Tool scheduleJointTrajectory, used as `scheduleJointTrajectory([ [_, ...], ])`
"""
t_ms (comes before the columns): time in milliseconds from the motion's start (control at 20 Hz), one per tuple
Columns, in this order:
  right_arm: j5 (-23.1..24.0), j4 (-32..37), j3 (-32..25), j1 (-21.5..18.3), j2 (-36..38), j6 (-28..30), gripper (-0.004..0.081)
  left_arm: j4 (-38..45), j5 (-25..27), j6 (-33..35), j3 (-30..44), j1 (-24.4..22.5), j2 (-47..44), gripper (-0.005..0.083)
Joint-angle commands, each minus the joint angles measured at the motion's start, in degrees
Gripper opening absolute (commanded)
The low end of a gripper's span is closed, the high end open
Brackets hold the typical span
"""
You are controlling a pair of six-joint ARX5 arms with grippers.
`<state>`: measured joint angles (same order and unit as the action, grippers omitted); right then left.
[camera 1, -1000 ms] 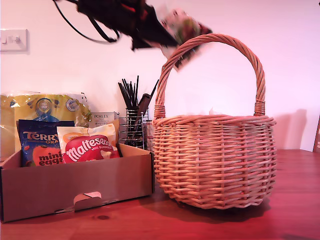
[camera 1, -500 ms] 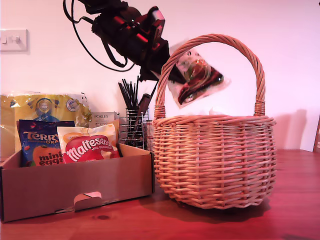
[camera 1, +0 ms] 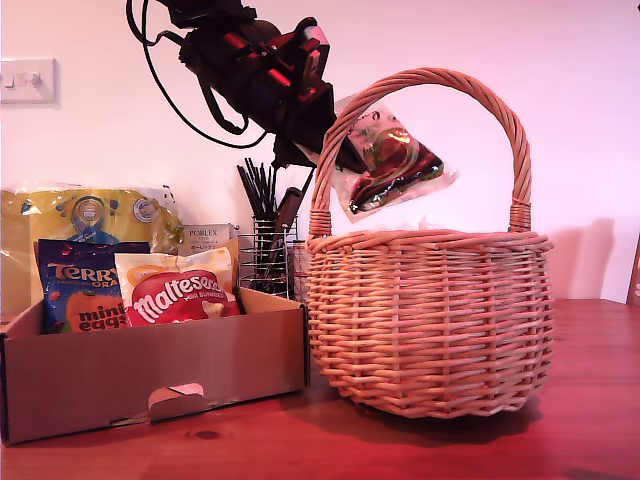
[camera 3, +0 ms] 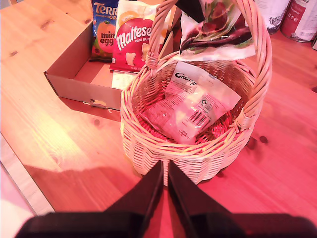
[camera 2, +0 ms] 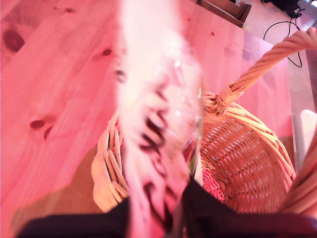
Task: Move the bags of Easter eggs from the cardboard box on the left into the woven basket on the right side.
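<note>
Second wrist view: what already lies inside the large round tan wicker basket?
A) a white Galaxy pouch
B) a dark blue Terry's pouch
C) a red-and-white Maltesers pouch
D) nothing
A: a white glossy Galaxy pouch lies on the floor of the round tan wicker basket, while the Terry's and Maltesers pouches stand in the brown cardboard box.

Legible print: "Maltesers" on the red-and-white bag (camera 1: pixel 180 290); "Terry's… mini eggs" on the blue bag (camera 1: pixel 82 290); "Galaxy" on the white bag (camera 3: pixel 195 101); "PORLEX" on the small white box (camera 1: pixel 203 237).
</note>
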<state>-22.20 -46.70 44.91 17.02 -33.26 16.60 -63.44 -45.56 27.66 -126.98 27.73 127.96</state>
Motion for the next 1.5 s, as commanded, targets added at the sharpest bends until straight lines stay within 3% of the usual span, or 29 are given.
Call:
scheduleJointTrajectory([
  [0,-0.4,0.6,1.0,0.3,0.2,0.3,-0.0013,0.1,-0.7,1.1,-0.2,0.3,0.0,0.0189],
  [450,-0.4,0.6,1.0,0.3,0.2,0.3,-0.0013,0.4,-2.7,1.4,-0.5,0.3,-0.4,0.0216],
  [600,-0.4,0.5,1.0,0.3,0.2,0.3,-0.0013,0.3,0.1,1.7,-3.3,-1.3,-0.6,0.0172],
  [750,-0.4,0.6,1.0,0.3,0.2,0.3,-0.0013,-1.8,3.7,0.8,-8.7,-3.8,-0.6,-0.0032],
  [1000,0.0,1.0,1.0,0.3,-1.2,0.3,-0.0013,-8.0,15.2,0.6,-11.8,-6.8,-4.3,-0.0019],
  [1300,0.4,5.0,1.0,0.2,-4.7,-0.7,-0.0013,-9.2,17.0,-1.1,-11.8,-8.6,-8.1,-0.0019],
  [1450,3.4,7.2,1.0,0.2,-4.7,-1.8,-0.0013,-9.9,17.6,-1.3,-11.8,-8.6,-8.4,-0.0019],
])
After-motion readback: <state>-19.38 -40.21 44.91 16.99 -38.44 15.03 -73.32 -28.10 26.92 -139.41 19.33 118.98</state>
